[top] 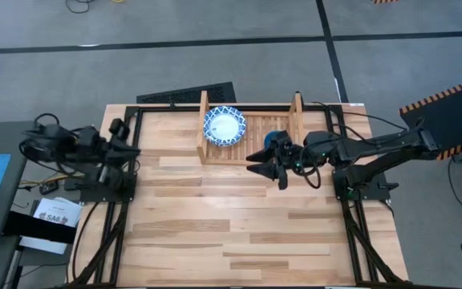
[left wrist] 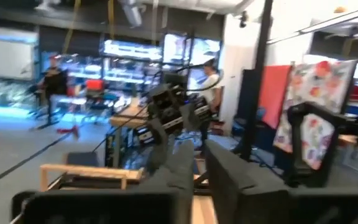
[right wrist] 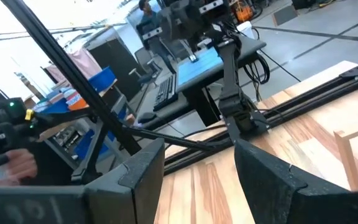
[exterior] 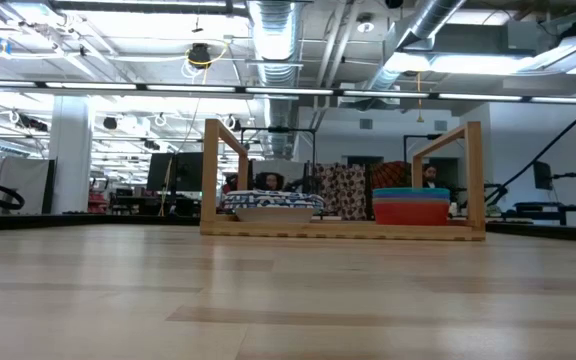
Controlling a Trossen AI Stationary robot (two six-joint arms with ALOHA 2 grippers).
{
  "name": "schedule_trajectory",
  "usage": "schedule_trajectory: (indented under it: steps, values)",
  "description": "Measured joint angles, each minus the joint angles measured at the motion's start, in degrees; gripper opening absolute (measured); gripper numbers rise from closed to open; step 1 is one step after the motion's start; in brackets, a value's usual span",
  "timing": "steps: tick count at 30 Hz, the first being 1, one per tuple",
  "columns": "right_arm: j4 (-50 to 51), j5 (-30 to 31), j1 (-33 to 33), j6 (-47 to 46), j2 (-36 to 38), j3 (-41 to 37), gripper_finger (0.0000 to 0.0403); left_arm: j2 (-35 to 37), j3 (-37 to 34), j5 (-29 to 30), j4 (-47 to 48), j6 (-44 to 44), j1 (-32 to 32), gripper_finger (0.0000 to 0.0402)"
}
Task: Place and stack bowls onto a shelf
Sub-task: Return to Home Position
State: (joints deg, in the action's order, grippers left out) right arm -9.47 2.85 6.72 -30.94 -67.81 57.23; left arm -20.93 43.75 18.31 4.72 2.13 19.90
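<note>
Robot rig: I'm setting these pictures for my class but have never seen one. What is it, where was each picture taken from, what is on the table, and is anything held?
It is a robot with two dark arms at a wooden table, each ending in a two-finger gripper. One picture looks straight down, one looks level across the tabletop, two come from wrist cameras. A small wooden shelf stands near the table's back edge. On it sit a stack of blue-patterned bowls and a stack of plain coloured bowls. The right gripper is open and empty, just in front of the shelf. The left gripper is moving at the table's left side.
</note>
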Motion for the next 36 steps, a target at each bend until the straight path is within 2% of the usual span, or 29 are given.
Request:
schedule_trajectory:
  steps: [2,8,13,16,18,21,23,25,27,29,32,36]
  values:
    - [-0.1,0.0,0.0,0.0,0.0,0.0,0.0221,2.4,-0.8,-2.6,0.0,-0.6,0.0,0.0011]
    - [0.3,0.0,0.0,-0.1,0.0,0.0,0.0221,8.3,-9.8,-5.6,-5.8,-2.0,0.0,0.0001]
    - [0.4,0.0,0.0,-3.0,0.0,0.0,0.0221,15.0,-13.4,-6.0,-1.6,0.2,0.0,0.0]
    - [0.5,0.0,0.0,-4.0,0.0,0.0,0.0221,21.0,-14.9,-4.9,-0.2,-1.9,0.0,0.0]
    - [0.4,0.0,0.0,-4.1,0.0,0.0,0.0221,20.7,-15.5,-2.9,-1.9,-4.1,0.0,0.0]
    - [0.7,0.1,0.0,-5.2,0.0,0.0,0.0221,19.9,-15.9,-7.1,-3.9,-4.9,0.0,0.0]
    - [1.1,0.1,0.0,-6.4,0.0,0.0,0.0221,18.4,-18.0,-6.9,-5.4,-4.5,-0.1,0.0]
    - [1.0,0.1,0.1,-6.6,0.0,0.0,0.0221,18.4,-21.5,-8.5,-7.4,-2.4,-0.7,0.0]
    - [1.4,0.1,0.1,-6.7,0.0,0.0,0.0221,18.5,-24.9,-10.6,-15.5,-0.5,-1.2,0.0]
    - [2.0,0.1,0.1,-7.4,0.0,0.0,0.0221,19.1,-28.8,-11.7,-19.5,2.1,-2.2,0.0]
    - [2.3,0.1,0.1,-8.6,0.0,0.0,0.0221,20.3,-32.8,-12.5,-21.3,4.0,-4.0,0.0]
    - [3.2,0.2,0.6,-9.6,0.0,0.0,0.0221,20.8,-33.4,-15.2,-21.9,6.2,-7.3,0.0]
